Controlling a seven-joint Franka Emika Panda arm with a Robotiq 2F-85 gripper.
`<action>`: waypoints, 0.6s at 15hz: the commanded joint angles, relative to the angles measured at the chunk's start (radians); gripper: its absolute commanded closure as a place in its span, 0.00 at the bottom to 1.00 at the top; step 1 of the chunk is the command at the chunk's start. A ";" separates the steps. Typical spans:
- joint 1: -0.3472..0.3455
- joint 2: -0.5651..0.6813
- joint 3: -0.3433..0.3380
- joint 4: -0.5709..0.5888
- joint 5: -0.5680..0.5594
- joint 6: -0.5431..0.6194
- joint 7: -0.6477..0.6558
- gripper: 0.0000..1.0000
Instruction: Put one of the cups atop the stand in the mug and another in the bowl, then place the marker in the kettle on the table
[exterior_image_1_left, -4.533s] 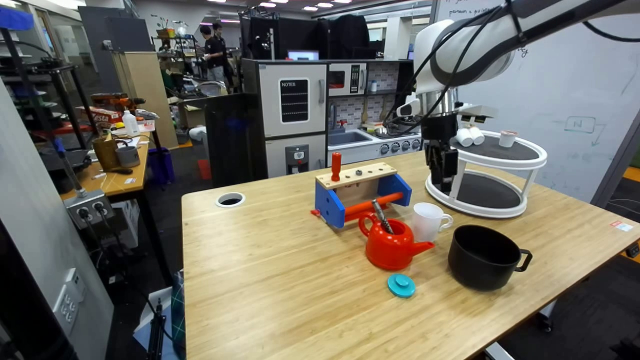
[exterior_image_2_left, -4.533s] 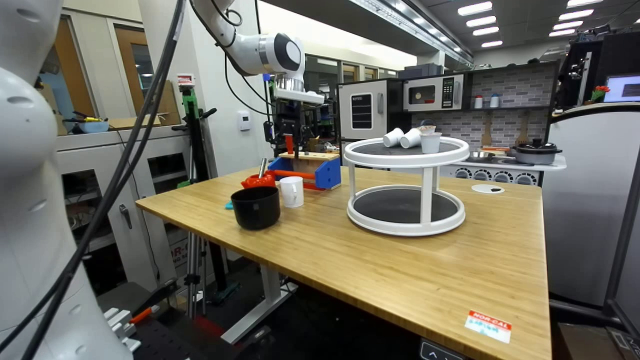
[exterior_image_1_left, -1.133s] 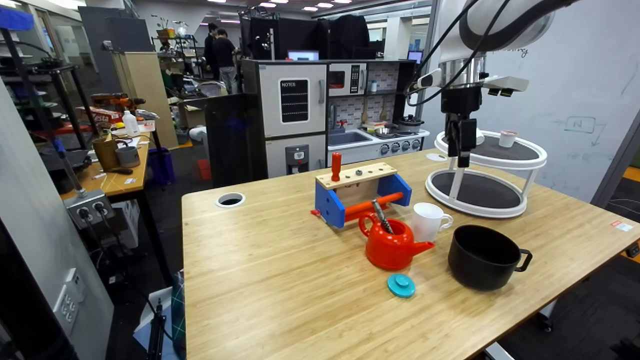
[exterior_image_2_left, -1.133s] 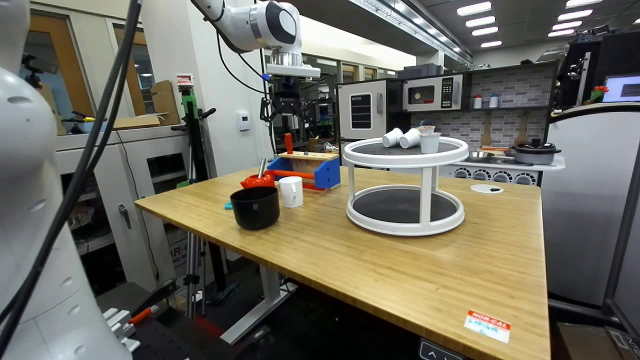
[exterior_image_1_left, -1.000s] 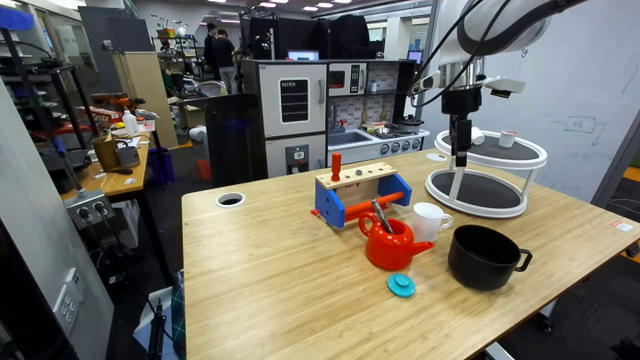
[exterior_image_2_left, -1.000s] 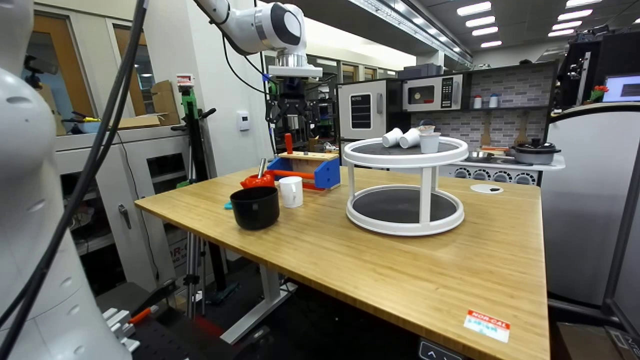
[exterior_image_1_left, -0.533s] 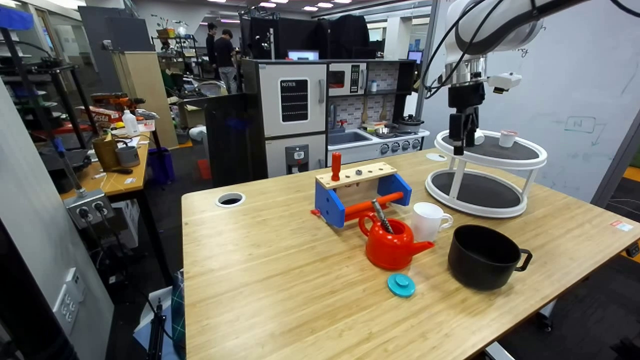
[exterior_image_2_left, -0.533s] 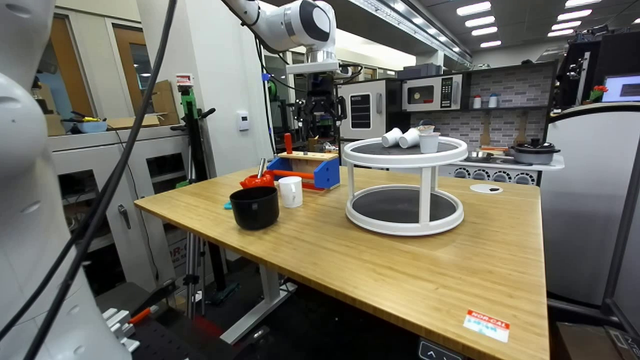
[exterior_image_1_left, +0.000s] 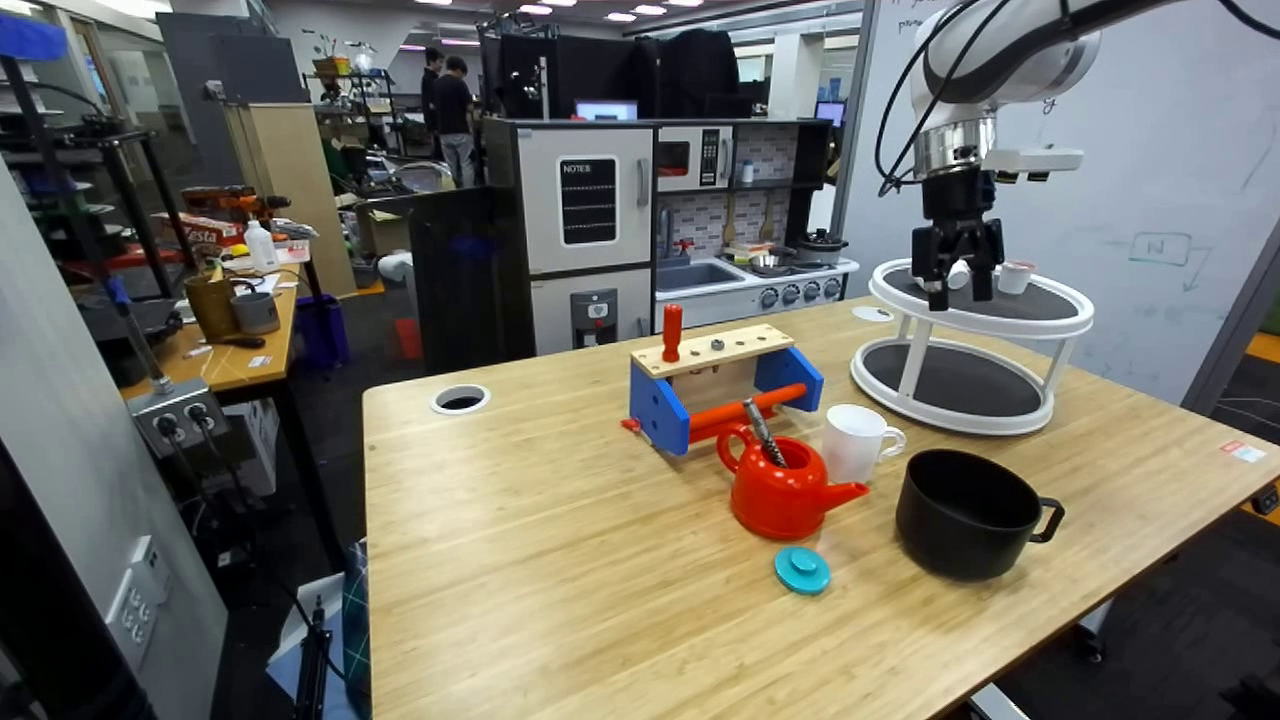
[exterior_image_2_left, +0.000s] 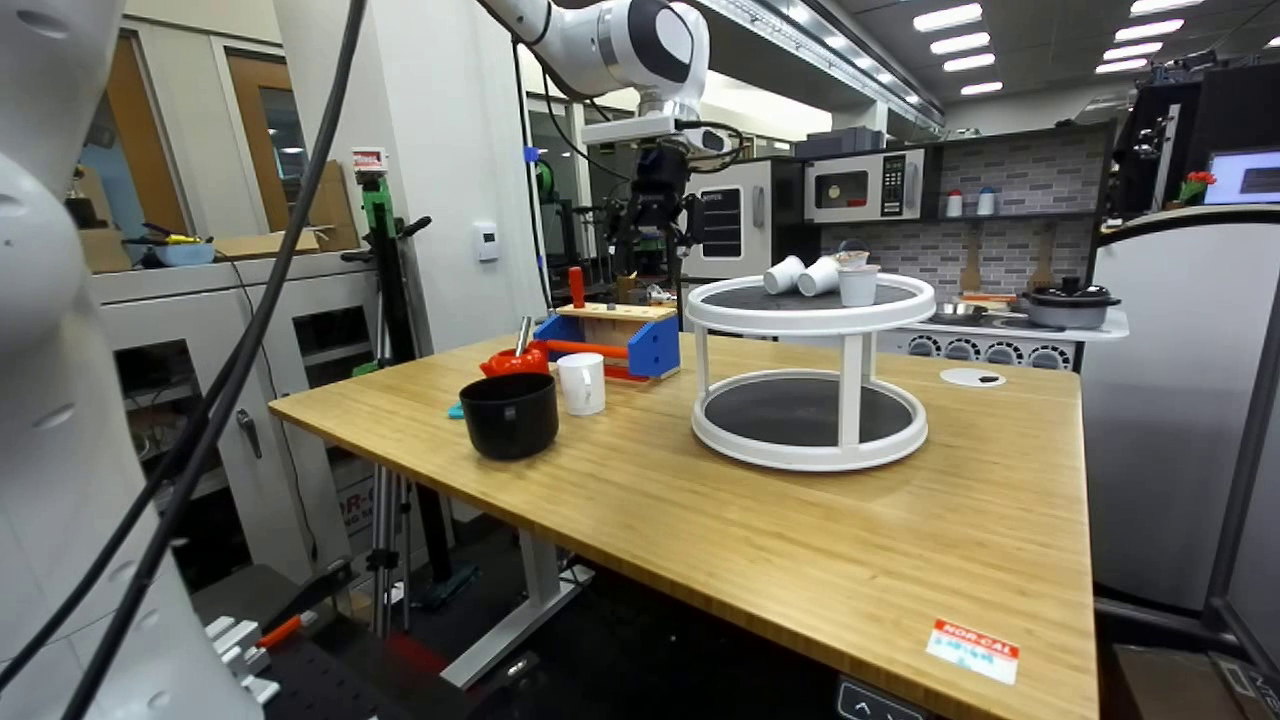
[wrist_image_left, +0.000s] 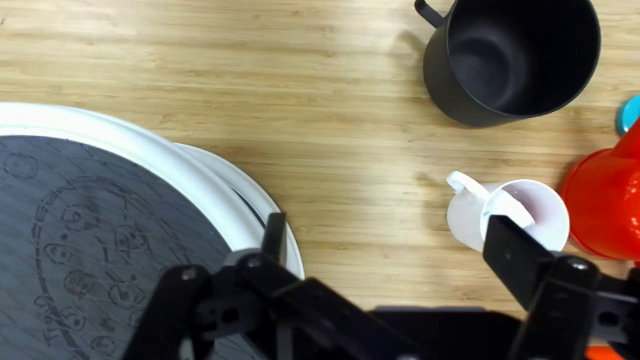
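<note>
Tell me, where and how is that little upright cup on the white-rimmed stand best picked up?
I'd probably pinch the upright cup by opposite side walls just below its rim, bringing the open tool straight down. It stands wider end up atop the stand, and no handle shows. The nearest lying cup shows close beside it in an exterior view, so I'd turn the tool to miss it.

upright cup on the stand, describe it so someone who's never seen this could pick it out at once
On the wooden table, find the big white-rimmed two-tier stand. Its dark top tier holds the upright cup, small and white. It alone stands on its base; the two white cups near it lie tipped on their sides.
</note>
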 joint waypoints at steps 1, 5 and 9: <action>-0.004 0.001 0.003 0.003 0.004 -0.003 0.001 0.00; -0.003 0.001 0.003 0.003 0.006 -0.003 0.002 0.00; 0.003 0.050 -0.026 0.069 -0.022 -0.016 0.137 0.00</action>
